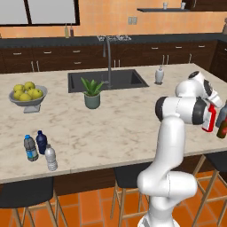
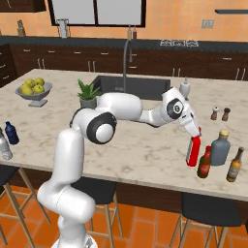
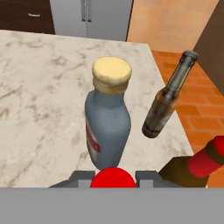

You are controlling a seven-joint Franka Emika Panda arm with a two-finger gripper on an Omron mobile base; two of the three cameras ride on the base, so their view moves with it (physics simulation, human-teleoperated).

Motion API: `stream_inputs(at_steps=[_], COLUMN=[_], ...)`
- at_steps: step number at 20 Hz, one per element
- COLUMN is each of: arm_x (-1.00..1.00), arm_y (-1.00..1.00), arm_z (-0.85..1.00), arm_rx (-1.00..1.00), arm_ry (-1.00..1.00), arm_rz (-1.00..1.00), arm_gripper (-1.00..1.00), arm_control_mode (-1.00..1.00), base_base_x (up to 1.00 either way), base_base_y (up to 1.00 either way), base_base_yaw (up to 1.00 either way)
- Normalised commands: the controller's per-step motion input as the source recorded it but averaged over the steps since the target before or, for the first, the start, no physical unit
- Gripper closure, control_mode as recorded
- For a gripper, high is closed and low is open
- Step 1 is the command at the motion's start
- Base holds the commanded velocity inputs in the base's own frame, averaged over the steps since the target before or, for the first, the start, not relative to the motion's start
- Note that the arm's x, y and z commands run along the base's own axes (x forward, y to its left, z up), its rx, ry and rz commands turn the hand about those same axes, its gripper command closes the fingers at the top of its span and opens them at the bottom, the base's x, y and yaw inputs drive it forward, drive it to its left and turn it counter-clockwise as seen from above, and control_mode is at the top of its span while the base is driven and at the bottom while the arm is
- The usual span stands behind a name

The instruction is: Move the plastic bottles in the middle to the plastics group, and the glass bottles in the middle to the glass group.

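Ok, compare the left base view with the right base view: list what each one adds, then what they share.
Left base view adds the blue-labelled bottle. Right base view adds the shakers and an amber bottle. Shared: fruit bowl, plant, and the red bottle in the pincer.

A pale marbled island worktop (image 1: pixel 124 128) is set with a dark sink (image 1: pixel 106 80) and a tall grey faucet (image 1: pixel 108 57). Behind it, dark wood cabinets (image 1: pixel 53 57) are run along an orange wall (image 1: pixel 106 20) — a window (image 2: pixel 97 12) is set into it, and a wall shelf (image 1: pixel 164 9) is fixed high at the right. The floor (image 1: pixel 88 208) is laid in orange tiles, and dark-seated stools (image 1: pixel 26 195) are tucked under the island's near edge.
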Motion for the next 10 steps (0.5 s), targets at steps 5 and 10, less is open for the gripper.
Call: stream_inputs(at_steps=[5, 10], arm_x=[-0.01, -0.06], arm_y=[0.00, 0.01], arm_z=[-0.08, 0.00], arm_rx=[0.00, 0.00], arm_ry=[0.00, 0.00], arm_rz=[0.00, 0.00], arm_gripper=[-1.00, -1.00], arm_control_mode=[-1.00, -1.00], base_base_x=[0.00, 0.00], base_base_y=[0.00, 0.00], base_base_yaw=[0.00, 0.00])
